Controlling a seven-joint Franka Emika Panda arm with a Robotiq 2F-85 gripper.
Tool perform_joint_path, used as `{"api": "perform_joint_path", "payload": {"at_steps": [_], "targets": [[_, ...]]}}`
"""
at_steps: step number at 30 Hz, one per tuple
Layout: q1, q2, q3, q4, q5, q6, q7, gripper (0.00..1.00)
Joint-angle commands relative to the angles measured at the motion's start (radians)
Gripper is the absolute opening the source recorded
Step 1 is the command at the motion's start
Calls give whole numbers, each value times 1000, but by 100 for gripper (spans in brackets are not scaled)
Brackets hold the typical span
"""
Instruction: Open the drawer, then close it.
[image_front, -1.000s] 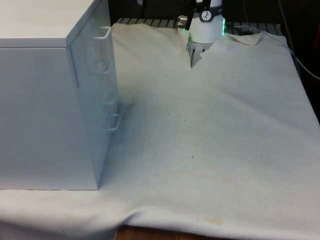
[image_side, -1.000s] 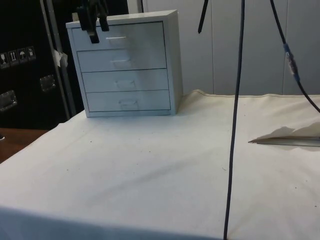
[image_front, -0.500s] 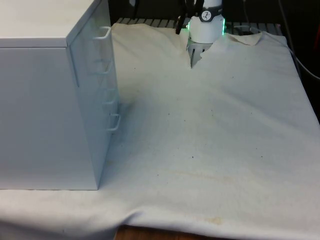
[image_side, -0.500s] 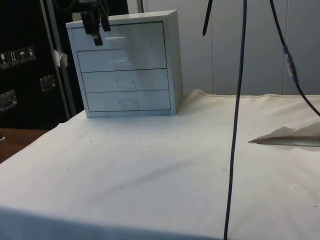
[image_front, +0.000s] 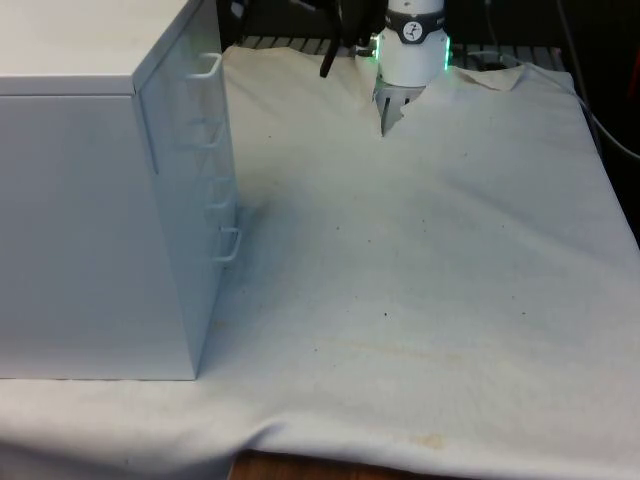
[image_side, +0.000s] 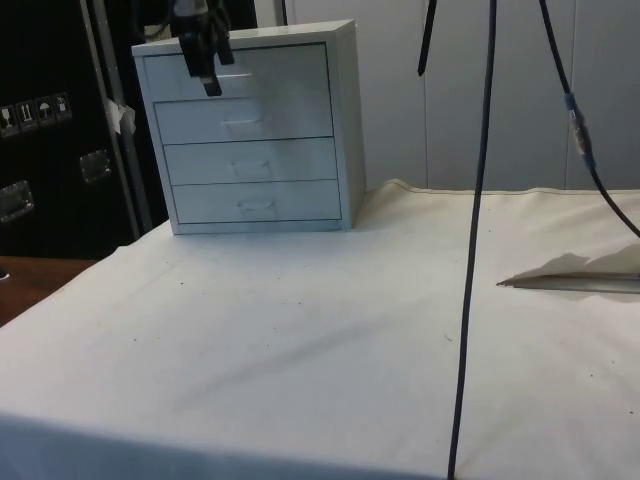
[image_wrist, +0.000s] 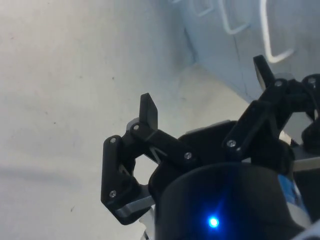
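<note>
While all four drawers of the chest (image_side: 248, 130) sit flush, the spread-fingered, empty gripper (image_side: 207, 68) hangs before the top handle (image_side: 233, 75), with only closing left.

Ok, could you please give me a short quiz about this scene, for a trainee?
1. True or false: one drawer of the chest of drawers is pulled out.
2. In the side view, at the height of which drawer is the pincer? A) the top one B) the second one C) the bottom one
3. Fill in: in the wrist view, the fingers of the pincer stand ___ (apart / together).

Key: 1 false, all four drawers are shut. 2 A. 3 apart.
</note>
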Motion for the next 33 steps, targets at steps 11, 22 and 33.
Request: {"api": "perform_joint_path", "payload": {"at_steps": [11, 22, 33], "targets": [[-9, -1, -7, -48, 1, 119, -6, 100], [-16, 2, -8, -92, 0, 190, -2, 100], [-11, 43, -20, -96, -19, 225, 10, 100]]}}
